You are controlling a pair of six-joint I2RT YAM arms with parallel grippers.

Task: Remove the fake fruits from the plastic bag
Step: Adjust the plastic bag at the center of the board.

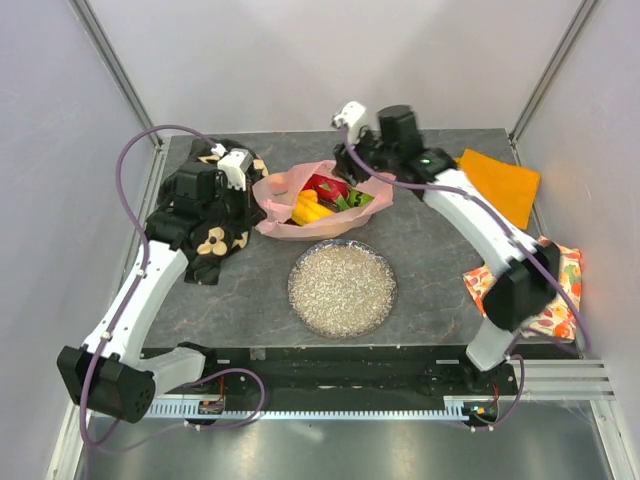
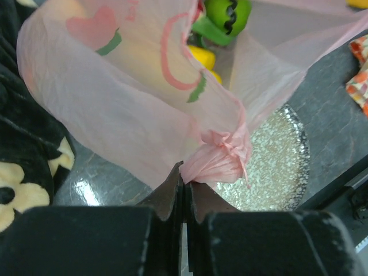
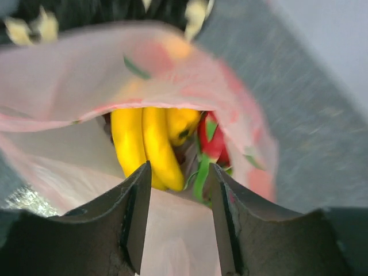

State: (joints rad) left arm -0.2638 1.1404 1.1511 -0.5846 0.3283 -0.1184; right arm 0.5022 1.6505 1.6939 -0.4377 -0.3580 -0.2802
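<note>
Fake fruits [image 3: 152, 144] in plastic bag [image 3: 69, 75], ahead of right tool [image 3: 179, 169].

The right wrist view is smeared: the plastic bag [image 3: 69, 86] and the black flowered cloth [image 3: 103, 8] behind it lack sharp edges. Inside the bag, the banana bunch [image 3: 144, 141] ends behind the jaws of the right gripper [image 3: 179, 171]. In the left wrist view, a green fruit [image 2: 229, 16] is cropped by the top edge, and the bag covers part of the glitter plate [image 2: 282, 167].

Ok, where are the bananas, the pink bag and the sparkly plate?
banana bunch [image 3: 150, 144]: right wrist view, middle of one yellow banana.
plastic bag [image 2: 109, 109]: left wrist view, its crinkly side wall.
glitter plate [image 1: 342, 290]: top view, its bare middle.
</note>
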